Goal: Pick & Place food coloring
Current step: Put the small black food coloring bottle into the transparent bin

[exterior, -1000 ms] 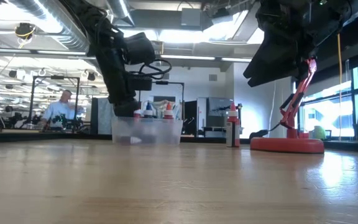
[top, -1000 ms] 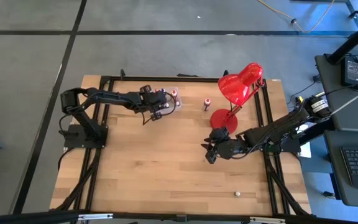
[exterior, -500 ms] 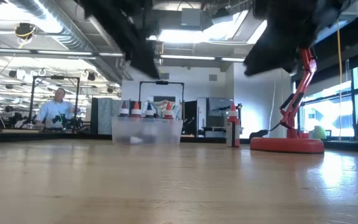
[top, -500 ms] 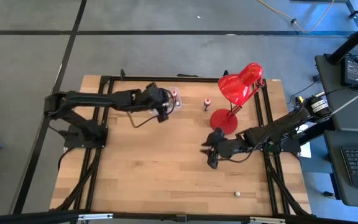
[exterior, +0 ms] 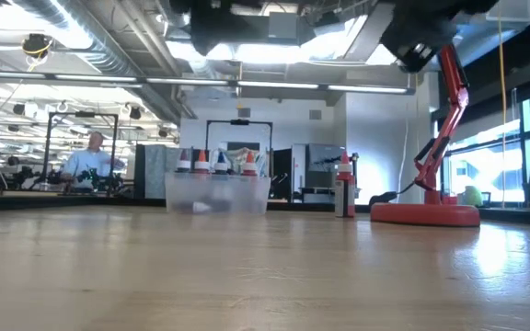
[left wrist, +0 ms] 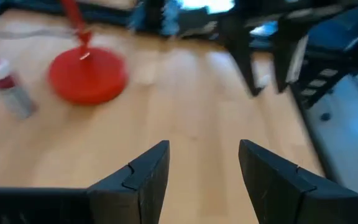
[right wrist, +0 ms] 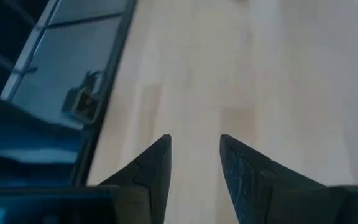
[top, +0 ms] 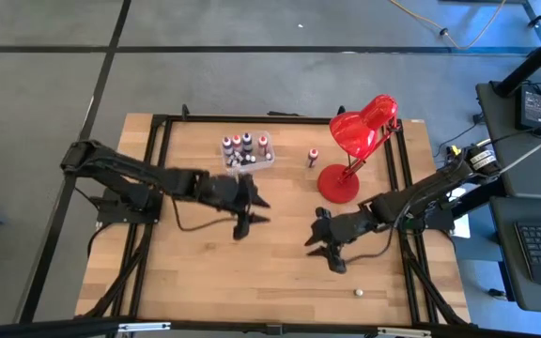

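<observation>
From above, the food coloring bottles (top: 242,147) stand in the clear box (top: 248,152) at the table's (top: 195,272) far edge — one more bottle (top: 313,156) beside the red lamp (top: 355,141). The left gripper (top: 255,208) and right gripper (top: 325,252) hover mid-table. Each wrist view shows its fingers (left wrist: 143,171) (right wrist: 156,163) parted and empty — bare wood between.

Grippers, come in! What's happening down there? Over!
Left gripper open, empty, mid-table. Right gripper open, empty. One food coloring bottle stands outside the clear box. Nothing blocking.
</observation>
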Tool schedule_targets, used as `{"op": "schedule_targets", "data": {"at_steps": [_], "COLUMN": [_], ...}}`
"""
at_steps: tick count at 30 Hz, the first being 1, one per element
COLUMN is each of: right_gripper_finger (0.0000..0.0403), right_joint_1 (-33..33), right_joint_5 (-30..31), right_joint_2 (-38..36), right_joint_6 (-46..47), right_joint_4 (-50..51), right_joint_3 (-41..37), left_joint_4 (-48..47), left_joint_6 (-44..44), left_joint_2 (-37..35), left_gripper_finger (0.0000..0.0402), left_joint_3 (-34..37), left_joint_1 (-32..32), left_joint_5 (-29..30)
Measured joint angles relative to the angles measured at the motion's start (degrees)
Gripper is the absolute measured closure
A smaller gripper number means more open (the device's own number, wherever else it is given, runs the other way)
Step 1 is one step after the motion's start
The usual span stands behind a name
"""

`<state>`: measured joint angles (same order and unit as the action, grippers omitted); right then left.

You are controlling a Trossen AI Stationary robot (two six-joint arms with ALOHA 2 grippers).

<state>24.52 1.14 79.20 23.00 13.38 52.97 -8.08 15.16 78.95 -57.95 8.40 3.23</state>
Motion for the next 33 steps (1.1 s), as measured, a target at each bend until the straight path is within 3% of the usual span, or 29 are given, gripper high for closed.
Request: {"op": "schedule_targets", "data": {"at_steps": [5,11,17,21,27,33], "right_gripper_finger": [0.0263,0.0263,0.0263,0.0263,0.0263,0.0263], "right_joint_1": [4.95,13.2,22.85,29.0,34.3,34.73], "right_joint_5": [-0.3,1.01,1.28,2.96,10.21,10.76], "right_joint_2": [0.0,0.0,0.0,0.0,2.68,8.39], "right_joint_6": [-0.05,8.48,22.25,29.13,30.77,30.59], "right_joint_4": [6.83,15.68,23.68,23.92,23.94,24.09], "right_joint_3": [2.66,3.23,3.23,3.21,3.21,3.19], "left_joint_4": [8.81,18.47,20.67,20.72,21.96,24.05], "left_joint_6": [1.68,1.65,2.27,3.61,3.73,3.73], "left_joint_2": [3.73,8.54,11.88,13.37,15.28,16.45], "left_gripper_finger": [0.0214,0.0212,0.0214,0.0212,0.0214,0.0213], "left_joint_3": [-0.02,-0.04,-0.04,-0.04,-0.04,-0.04], "left_joint_1": [7.55,11.98,12.15,11.63,10.4,9.37], "left_joint_5": [2.55,7.04,10.99,12.21,12.7,12.69]}}
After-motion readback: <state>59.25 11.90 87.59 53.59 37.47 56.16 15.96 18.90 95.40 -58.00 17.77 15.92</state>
